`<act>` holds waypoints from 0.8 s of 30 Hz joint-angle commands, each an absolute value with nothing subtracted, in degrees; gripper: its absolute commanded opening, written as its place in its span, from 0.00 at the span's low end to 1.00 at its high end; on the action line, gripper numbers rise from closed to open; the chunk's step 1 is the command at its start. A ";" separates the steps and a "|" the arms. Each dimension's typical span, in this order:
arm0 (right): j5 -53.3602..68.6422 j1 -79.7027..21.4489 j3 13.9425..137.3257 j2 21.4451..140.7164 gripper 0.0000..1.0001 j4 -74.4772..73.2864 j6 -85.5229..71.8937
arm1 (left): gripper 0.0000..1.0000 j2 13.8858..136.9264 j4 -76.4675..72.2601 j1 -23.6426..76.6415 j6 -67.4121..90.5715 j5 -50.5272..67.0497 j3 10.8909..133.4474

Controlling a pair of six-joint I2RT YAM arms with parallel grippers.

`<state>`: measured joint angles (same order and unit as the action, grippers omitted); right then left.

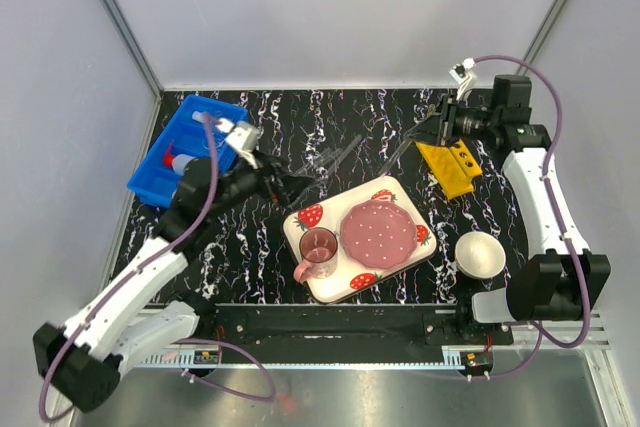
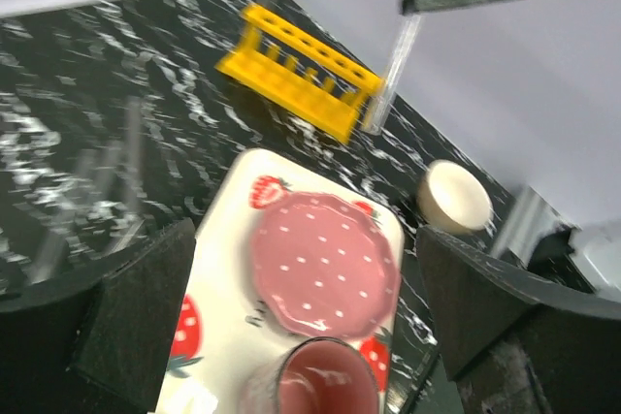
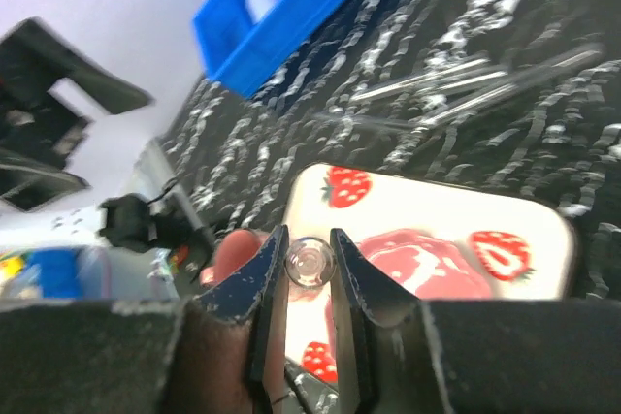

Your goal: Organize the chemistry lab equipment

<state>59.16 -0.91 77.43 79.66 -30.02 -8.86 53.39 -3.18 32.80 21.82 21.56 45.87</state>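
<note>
Partly hidden: tube (image 3: 310, 265) w/in right pincer (image 3: 307, 237).

The counter (image 1: 350, 112) is black with white marble veining. The bin (image 1: 158, 147) is blue, and the squeeze bottle (image 3: 257, 2) in it is white with a red spout. The holed rack (image 1: 447, 167) is yellow. The tray (image 1: 296, 235) is cream with red strawberries, the plate (image 1: 380, 232) pink with white dots, the cup (image 1: 318, 247) pink and the bowl (image 1: 480, 254) white. The glass tube (image 3: 310, 262) is clear.

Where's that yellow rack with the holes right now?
In the top view, the yellow rack lies on the table's far right, beside the right gripper, which grips a glass tube, beyond the strawberry tray and the white bowl.
</note>
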 commanded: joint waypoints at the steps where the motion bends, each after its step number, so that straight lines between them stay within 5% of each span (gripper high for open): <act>1: 45.65 2.10 82.17 78.13 0.24 -34.63 2.87 | 0.99 45.89 3.33 26.12 21.01 16.61 42.37; 10: 26.30 2.90 82.09 84.45 0.26 -26.29 12.47 | 0.99 34.73 18.19 21.80 20.65 12.22 36.84; 24: 18.81 3.60 87.62 97.55 0.27 -18.02 15.64 | 0.99 30.41 21.27 21.71 22.59 6.95 33.40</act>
<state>21.52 3.27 82.63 96.07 -23.00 13.82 31.05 21.45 22.02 22.26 10.07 33.12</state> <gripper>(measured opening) 0.270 0.983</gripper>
